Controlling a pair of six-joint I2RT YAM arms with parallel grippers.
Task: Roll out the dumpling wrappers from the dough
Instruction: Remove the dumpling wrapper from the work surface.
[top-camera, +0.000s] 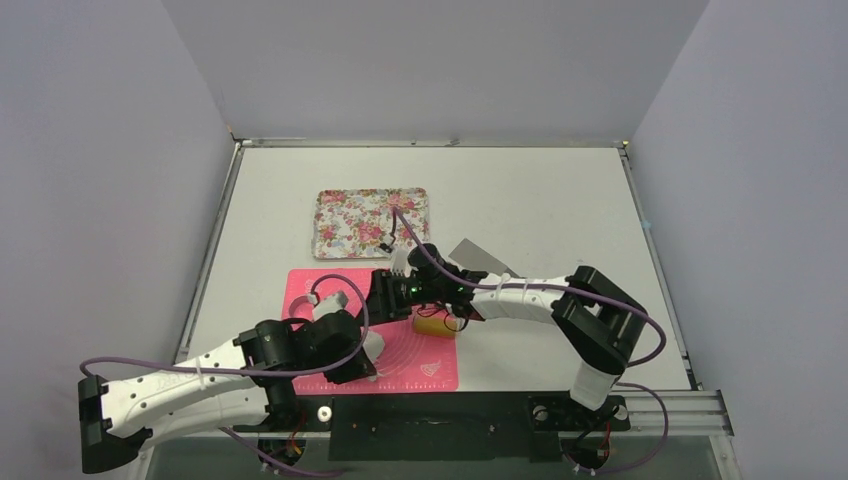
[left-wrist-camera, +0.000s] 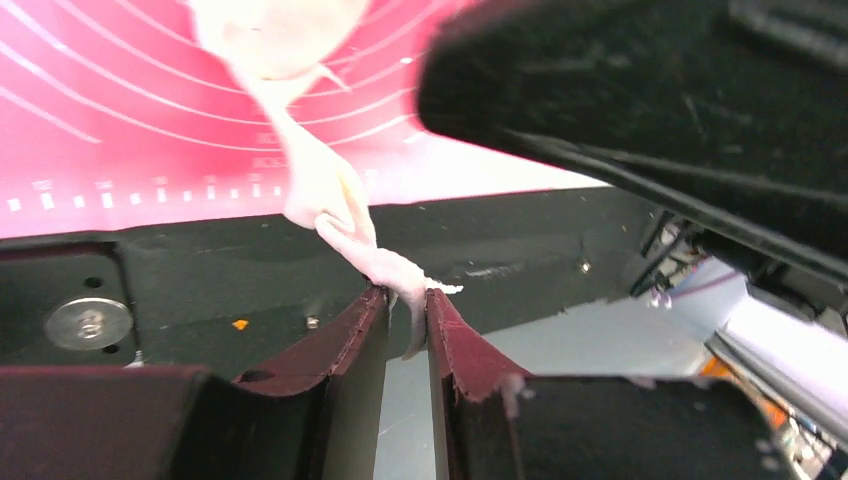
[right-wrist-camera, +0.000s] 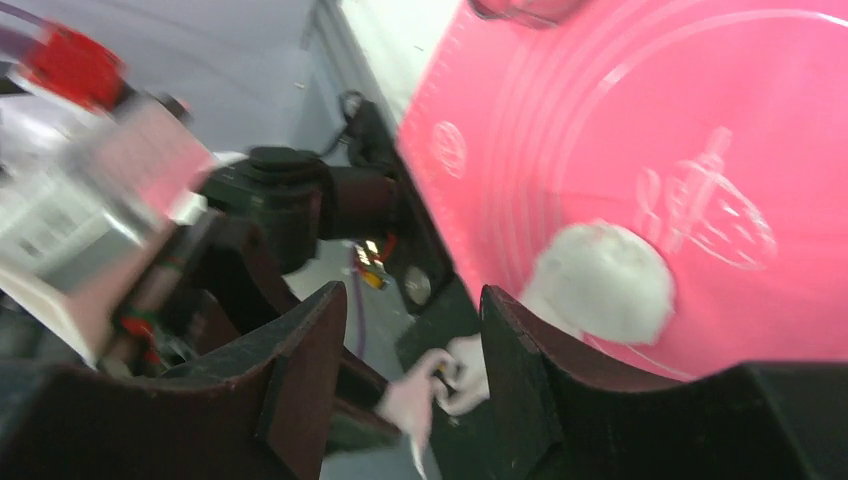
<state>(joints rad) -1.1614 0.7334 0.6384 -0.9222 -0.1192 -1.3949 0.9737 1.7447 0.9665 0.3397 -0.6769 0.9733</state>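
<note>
Dumpling wrapper (right-wrist-camera: 600, 282) on pink mat (right-wrist-camera: 620, 120), twisted tail btwn L jaws

Mat (top-camera: 425, 370) partly hidden in top view; dough (left-wrist-camera: 310, 190) cut off by left wrist view's top edge; right wrist view's left side blurred.

Pink mat (top-camera: 412, 352) with white ring and ruler markings, rose-patterned floral tray (top-camera: 343, 236), white dough strip (left-wrist-camera: 322, 195), purple cables (top-camera: 160, 368).
</note>
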